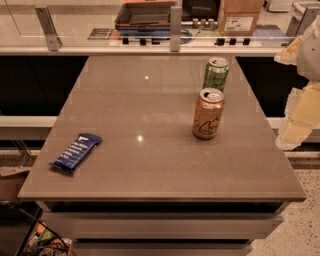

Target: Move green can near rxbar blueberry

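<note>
The green can (216,74) stands upright at the back right of the grey table (150,110), slim, with pale markings and a silver top. The rxbar blueberry (76,152) lies flat near the table's front left edge, a dark blue wrapper with rows of white text. My gripper (299,117) is at the right edge of the view, pale and yellowish, off the table's right side. It is apart from the green can, to the can's right and nearer the front, and holds nothing that I can see.
An orange-gold can (208,114) with dark script stands upright just in front of the green can. A glass partition with metal posts (175,27) runs behind the table. A cardboard box (239,17) and a tray (142,14) sit beyond it.
</note>
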`<state>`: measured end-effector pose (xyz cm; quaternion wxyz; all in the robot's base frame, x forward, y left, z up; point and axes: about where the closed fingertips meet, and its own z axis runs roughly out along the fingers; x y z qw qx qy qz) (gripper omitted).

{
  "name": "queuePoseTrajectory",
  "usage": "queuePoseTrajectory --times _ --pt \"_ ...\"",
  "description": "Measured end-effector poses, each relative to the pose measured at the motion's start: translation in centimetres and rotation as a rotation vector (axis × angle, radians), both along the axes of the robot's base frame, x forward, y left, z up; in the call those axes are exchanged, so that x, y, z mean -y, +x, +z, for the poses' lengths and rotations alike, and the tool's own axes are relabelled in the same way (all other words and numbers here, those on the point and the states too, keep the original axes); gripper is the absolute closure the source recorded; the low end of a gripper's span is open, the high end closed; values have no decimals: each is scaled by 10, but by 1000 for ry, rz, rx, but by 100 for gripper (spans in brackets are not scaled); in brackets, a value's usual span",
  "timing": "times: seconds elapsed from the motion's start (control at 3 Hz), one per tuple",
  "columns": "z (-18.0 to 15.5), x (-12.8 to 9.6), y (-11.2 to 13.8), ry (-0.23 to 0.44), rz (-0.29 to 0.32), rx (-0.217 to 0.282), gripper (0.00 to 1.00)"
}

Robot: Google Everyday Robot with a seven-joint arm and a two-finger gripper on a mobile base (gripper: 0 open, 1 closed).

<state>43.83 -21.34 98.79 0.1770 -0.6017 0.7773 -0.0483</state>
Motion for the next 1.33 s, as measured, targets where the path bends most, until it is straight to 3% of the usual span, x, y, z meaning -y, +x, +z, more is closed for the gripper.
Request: queuePoseTrajectory --times 0.33,1.0,1.33 --pt "3 1 4 5 -6 15 0" --pt "7 7 40 81 -15 105 0" --pt "-8 9 84 227 -24 173 0"
